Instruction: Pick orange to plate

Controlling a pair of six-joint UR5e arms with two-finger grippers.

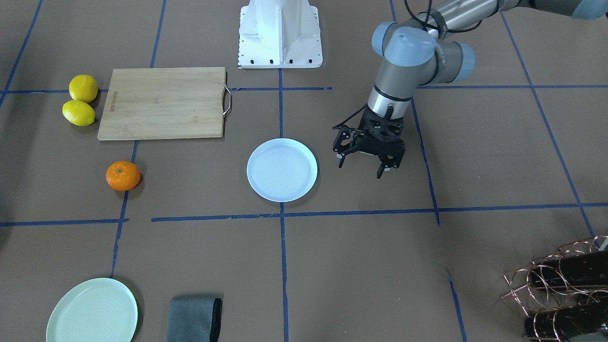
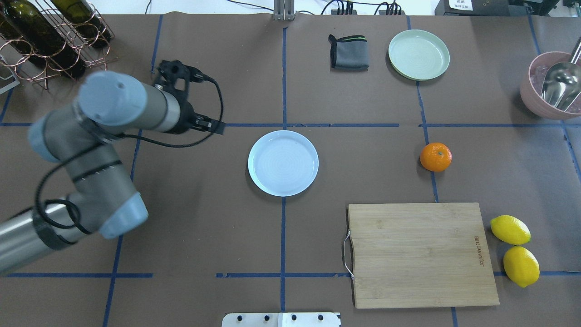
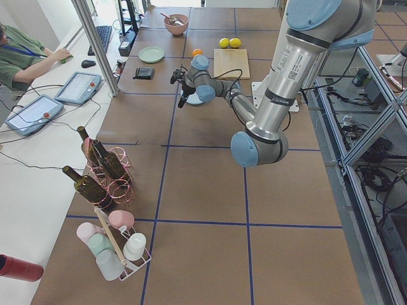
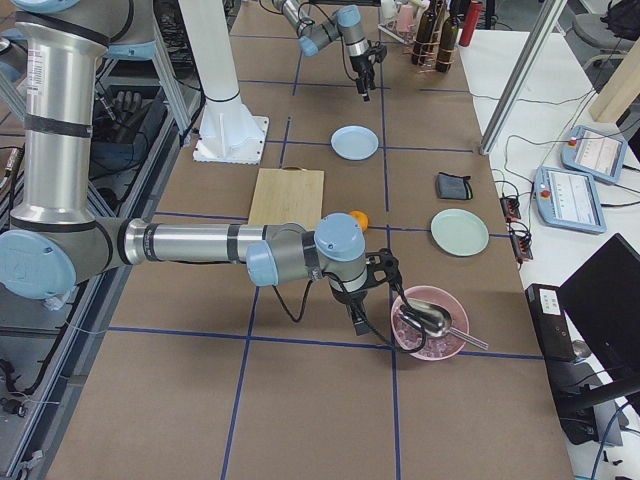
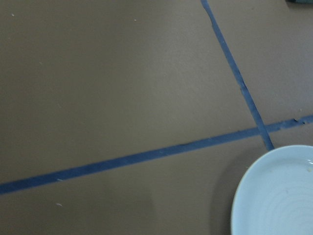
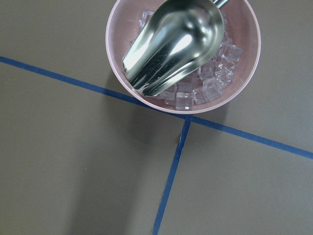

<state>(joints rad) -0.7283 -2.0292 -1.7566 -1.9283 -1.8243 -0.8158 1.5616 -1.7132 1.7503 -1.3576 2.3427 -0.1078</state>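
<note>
The orange (image 2: 435,156) sits alone on the brown table, well to the right of the pale bluish-white plate (image 2: 283,163), which is empty. The front view shows the same orange (image 1: 123,175) left of the plate (image 1: 282,169). My left gripper (image 1: 360,169) hangs open and empty above the table just beside the plate, on the side away from the orange. The left wrist view catches only the plate's edge (image 5: 279,196). My right gripper (image 4: 358,318) shows only in the right side view, raised above the table beside a pink bowl, past the orange (image 4: 358,219). It is open and empty.
A wooden cutting board (image 2: 422,254) lies nearer the robot than the orange, with two lemons (image 2: 509,229) at its right. A pale green plate (image 2: 419,54) and grey cloth (image 2: 348,52) lie at the far edge. A pink bowl (image 6: 122,58) holds ice and a scoop. A bottle rack (image 2: 45,36) stands far left.
</note>
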